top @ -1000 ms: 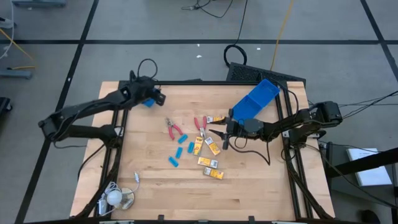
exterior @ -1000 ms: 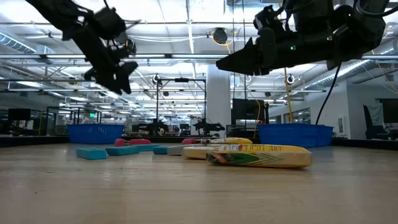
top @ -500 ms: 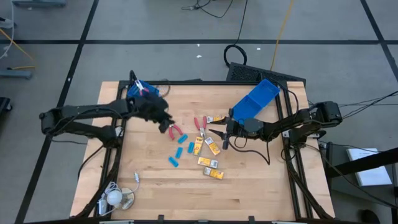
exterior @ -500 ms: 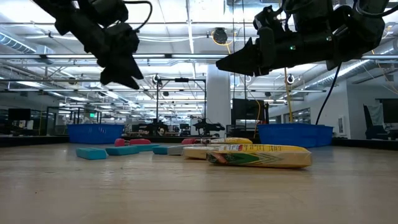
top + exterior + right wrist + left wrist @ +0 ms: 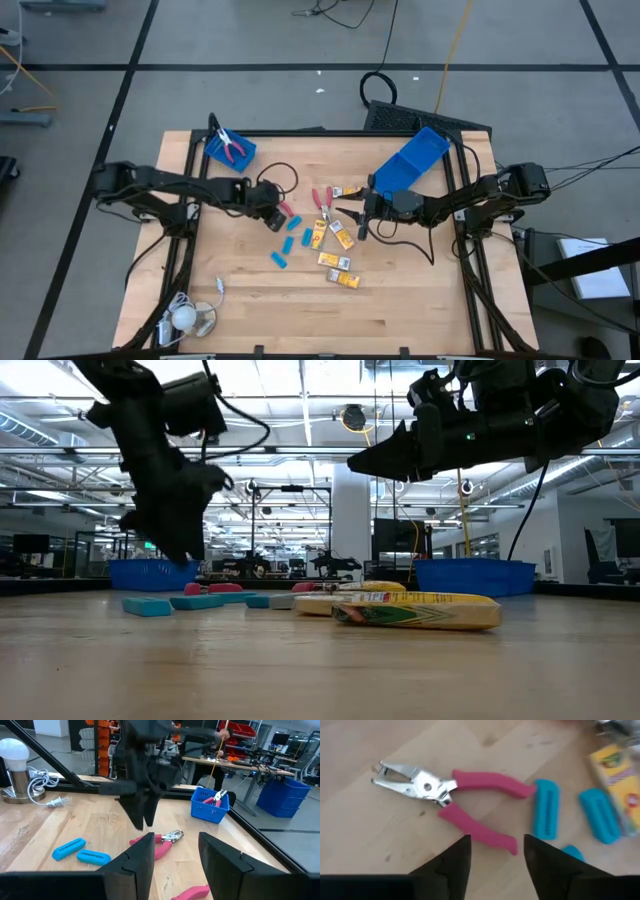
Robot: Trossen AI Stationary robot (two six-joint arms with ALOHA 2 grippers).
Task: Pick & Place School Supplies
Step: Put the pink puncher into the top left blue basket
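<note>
On the wooden surface (image 5: 230, 300), two blue bins (image 5: 412, 160) are seen at the far side. Over the pink pliers (image 5: 455, 800), the left tool (image 5: 494, 855) is held spread, with nothing pinched. Near the yellow packets (image 5: 338, 236), the right tool (image 5: 175, 851) is held spread and empty. Blue pieces (image 5: 279, 258) are laid between.

- One pink-handled metal plier-type tool (image 5: 451, 800) lies flat on the wood, handles splayed, steel nose pointing away from the blue bits.
- A second one (image 5: 322, 199) sits mid-table, and a third (image 5: 233, 147) is already in the small blue bin.
- Light-blue oblong pieces (image 5: 279, 259) are scattered flat beside it.
- Yellow-orange rectangular packets (image 5: 343, 278) lie clustered nearby.
</note>
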